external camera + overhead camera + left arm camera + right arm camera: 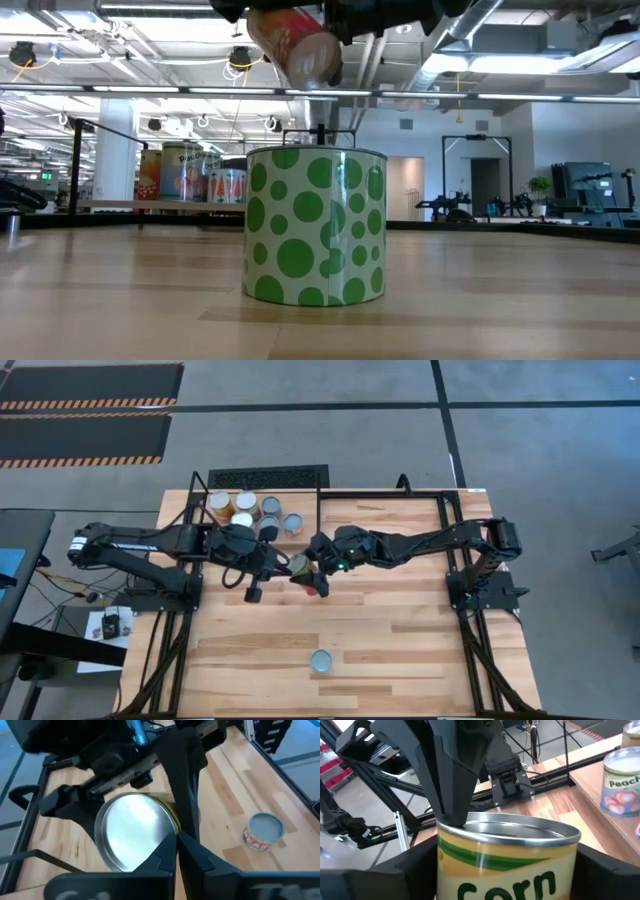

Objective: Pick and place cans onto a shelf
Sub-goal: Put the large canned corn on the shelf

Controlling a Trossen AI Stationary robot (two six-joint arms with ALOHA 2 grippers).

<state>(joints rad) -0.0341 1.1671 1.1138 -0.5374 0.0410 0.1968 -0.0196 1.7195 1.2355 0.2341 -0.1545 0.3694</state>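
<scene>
My right gripper (306,574) is shut on a yellow corn can (299,567) with a silver top, high above the table's middle. In the low view the can (298,45) hangs tilted. My left gripper (278,564) is shut, and its fingertips (172,851) stand at the rim of the can's silver top (131,831). Several cans (245,510) stand on the shelf (110,205) at the far left. One green-dotted can (315,225) stands on its base on the table near the front edge (321,660). My right gripper pinches the corn can's side wall (507,865) between its two fingers, one on each side, coming from the table's right. The can is lifted clear and tilted, its silver top toward my left arm. My left gripper's shut fingertips (452,817) reach the top's rim; I cannot tell whether they touch.
A peach can (622,785) stands on the shelf close behind the held can. Black frame rods (455,550) run along the table's sides. Bare plank tabletop (400,630) lies between the arms and the near can.
</scene>
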